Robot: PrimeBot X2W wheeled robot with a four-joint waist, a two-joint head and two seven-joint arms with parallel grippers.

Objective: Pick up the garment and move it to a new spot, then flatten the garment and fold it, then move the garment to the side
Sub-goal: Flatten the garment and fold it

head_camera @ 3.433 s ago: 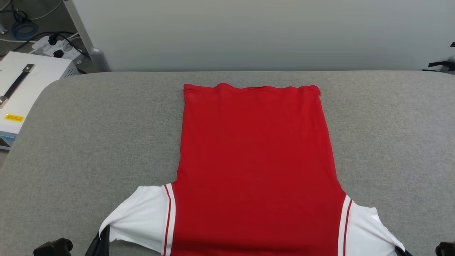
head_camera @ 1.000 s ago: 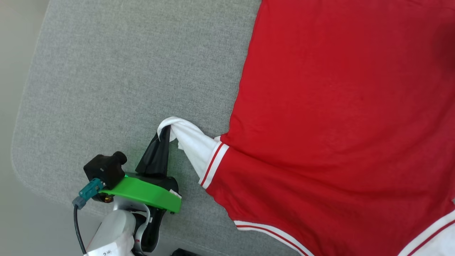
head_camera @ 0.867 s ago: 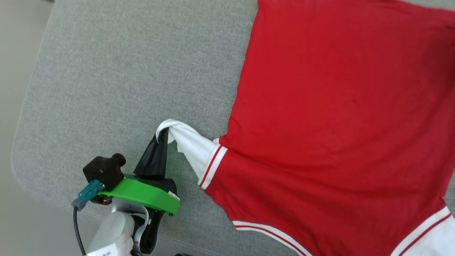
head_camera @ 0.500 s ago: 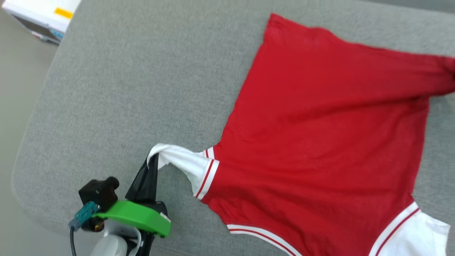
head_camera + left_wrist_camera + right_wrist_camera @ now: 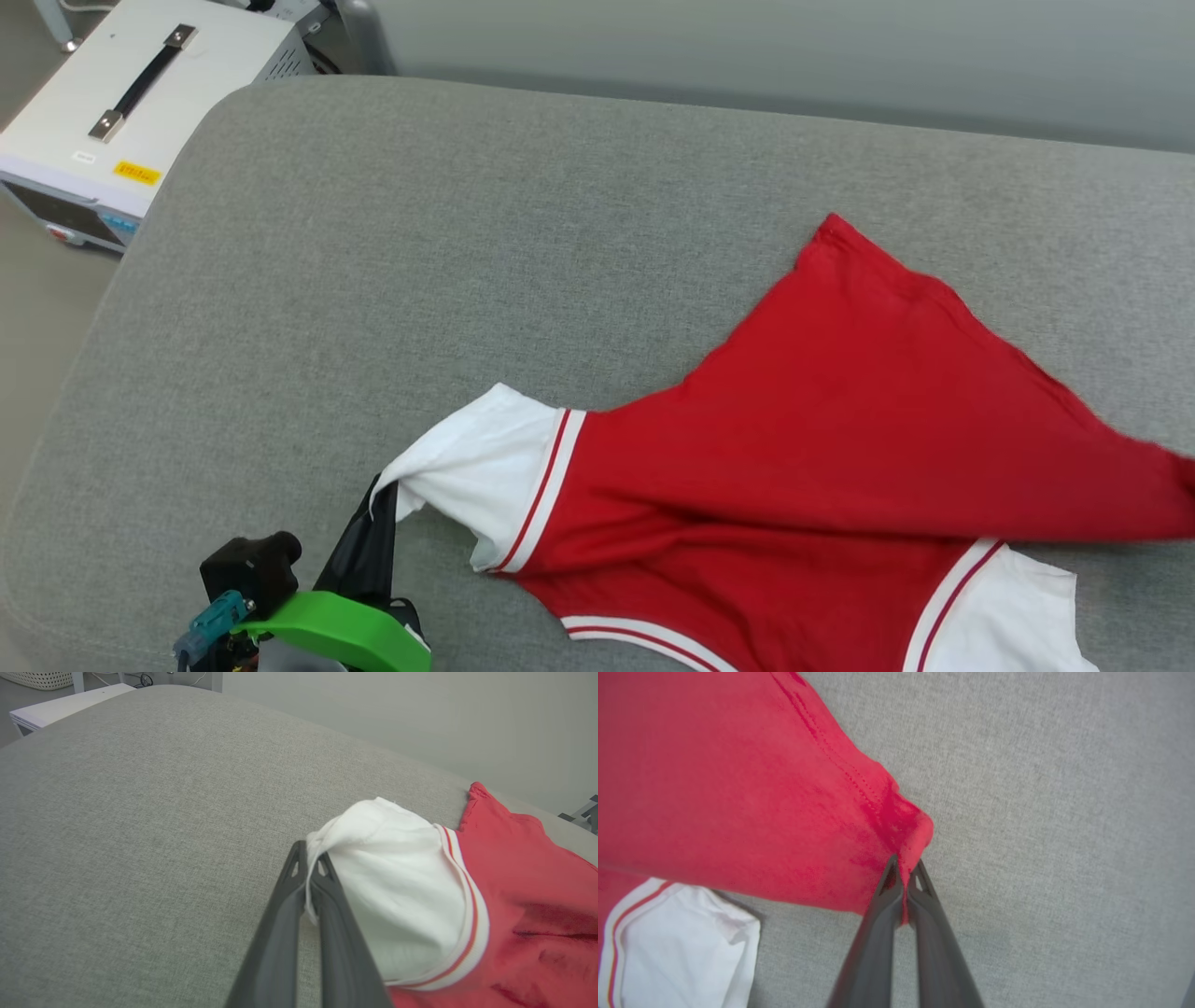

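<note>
Left gripper clamps the edge of the white sleeve; right gripper pinches the red hem corner, both jaws closed on cloth. The red jersey T-shirt sprawls diagonally, plain side up, across the grey padded table toward its right.

No readable text, yellow sticker on white box, print too small to read
</note>
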